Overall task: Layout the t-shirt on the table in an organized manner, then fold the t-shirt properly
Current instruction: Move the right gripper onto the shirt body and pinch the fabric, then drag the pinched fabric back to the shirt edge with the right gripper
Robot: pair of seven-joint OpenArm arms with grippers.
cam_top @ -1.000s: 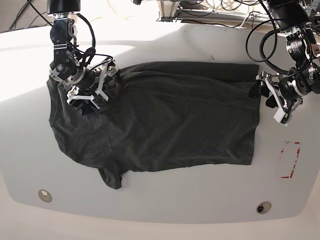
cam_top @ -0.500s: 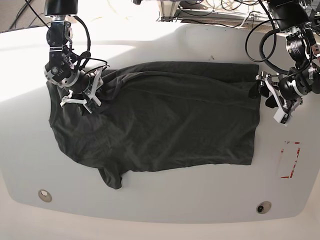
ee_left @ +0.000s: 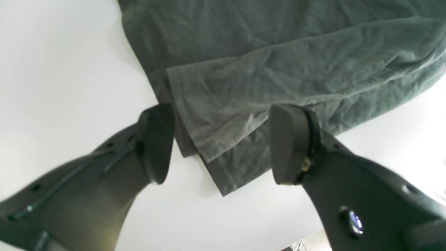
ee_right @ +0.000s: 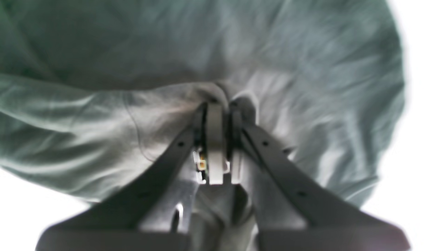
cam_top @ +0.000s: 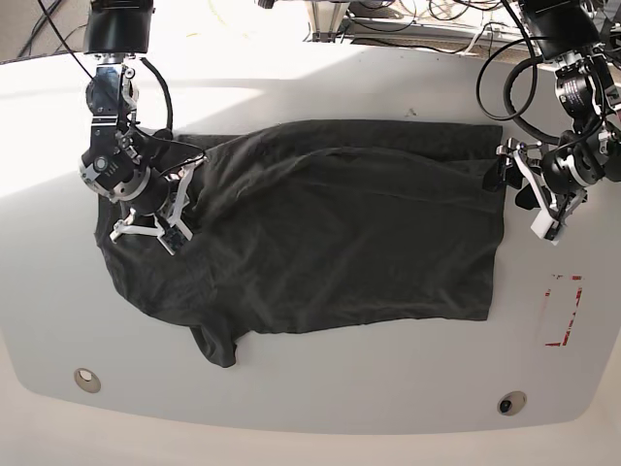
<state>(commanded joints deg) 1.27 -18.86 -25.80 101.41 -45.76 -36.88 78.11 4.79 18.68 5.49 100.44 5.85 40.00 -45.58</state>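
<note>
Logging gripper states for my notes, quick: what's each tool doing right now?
Left tool: open, holding nothing, over the t-shirt.
Right tool: closed on the t-shirt's bunched cloth.

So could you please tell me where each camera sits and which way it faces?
Base: high up, facing down across the white smooth table and dark grey cloth t-shirt; both black-and-silver arms show.
Left wrist: on the left arm, looking down at the shirt's folded-over edge; the open, dark left claw shows.
Right wrist: on the right arm, looking down at bunched cloth, blurred; the right claw, fingers close together, shows.
Shared: all three views show the shirt.
</note>
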